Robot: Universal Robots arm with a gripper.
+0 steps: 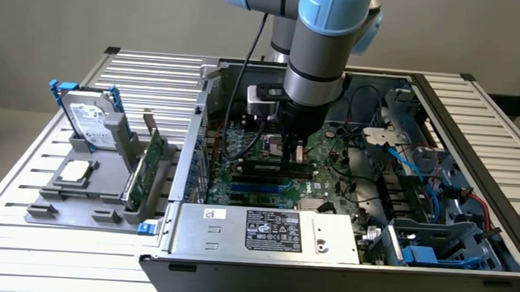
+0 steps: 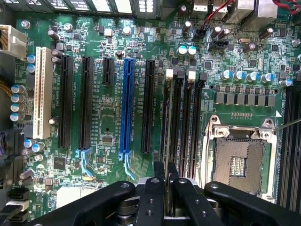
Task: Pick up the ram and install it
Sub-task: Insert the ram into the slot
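In the wrist view, between the blue slot (image 2: 126, 103) and the CPU socket (image 2: 237, 162), our gripper (image 2: 165, 172) is clamped on the ram (image 2: 166, 197), held edge-on just above the memory slots (image 2: 181, 117). We judge it needs to be square, parallel to one slot and pressed evenly. The exterior view adds the hard drive (image 1: 94, 124) at its left and the arm's depth in the case (image 1: 466, 192). The wrist view adds slot alignment.

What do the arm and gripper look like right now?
The arm is a silver-grey tube with light blue joint caps and a black band; a black cable runs down beside it. The gripper is black, with two slim jaws on bolted curved links.
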